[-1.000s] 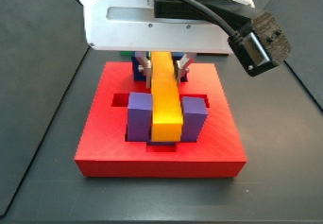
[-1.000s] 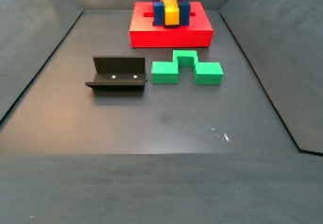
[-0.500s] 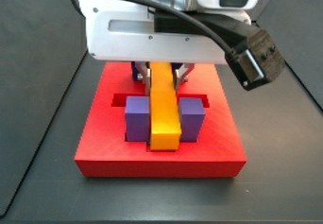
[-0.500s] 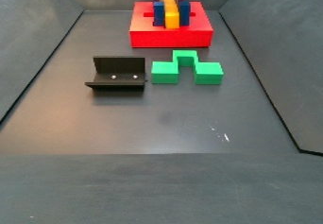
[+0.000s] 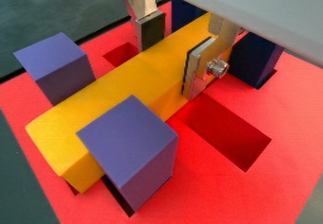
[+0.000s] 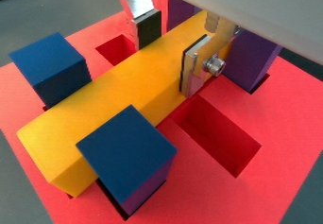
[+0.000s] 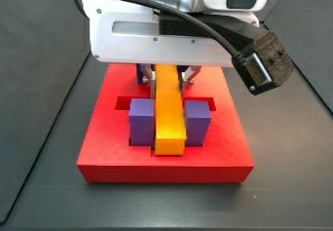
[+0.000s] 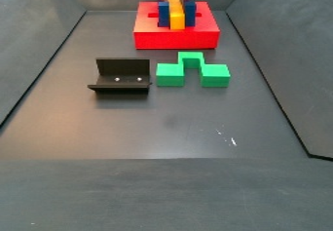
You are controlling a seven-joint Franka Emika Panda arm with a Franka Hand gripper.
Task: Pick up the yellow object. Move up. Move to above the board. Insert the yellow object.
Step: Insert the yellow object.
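Nothing much has shifted vs half a sec ago; vs a full sec ago the arm's white housing sits lower in a side view, and the yellow object (image 7: 168, 118) lies lower between the posts.

Gripper (image 5: 177, 50) is over the far half of the board (image 7: 104, 147), w/ both fingers down either side of the yellow bar. Fingers (image 5: 199, 67) are narrowly spaced, just the bar's width apart: the silver plate w/ its screw lies flat against one long side of the bar, and the dark pad of the opposite finger (image 6: 147, 26) meets the other side. So they're closed on the bar; can't tell how hard they press.

Yellow bar runs lengthwise across the red board's middle, lying in the channel btwn the uprights. In both wrist views it passes btwn a near pair of posts and a far pair, w/ its top face about level w/ the post tops or a bit lower. Purple post (image 5: 128, 152) touches or nearly touches one side of the bar near its free end; another purple post (image 5: 56, 65) stands on the opposite side. Blue posts (image 6: 127, 155) show likewise. An open recessed slot (image 5: 229, 139) lies just beside the bar.

Board sits at the far end of the dark tray floor (image 8: 196, 137). Nearer, well apart from it, green blocks (image 8: 192, 71) sit mid-floor, w/ the fixture (image 8: 120, 77) just beside them.
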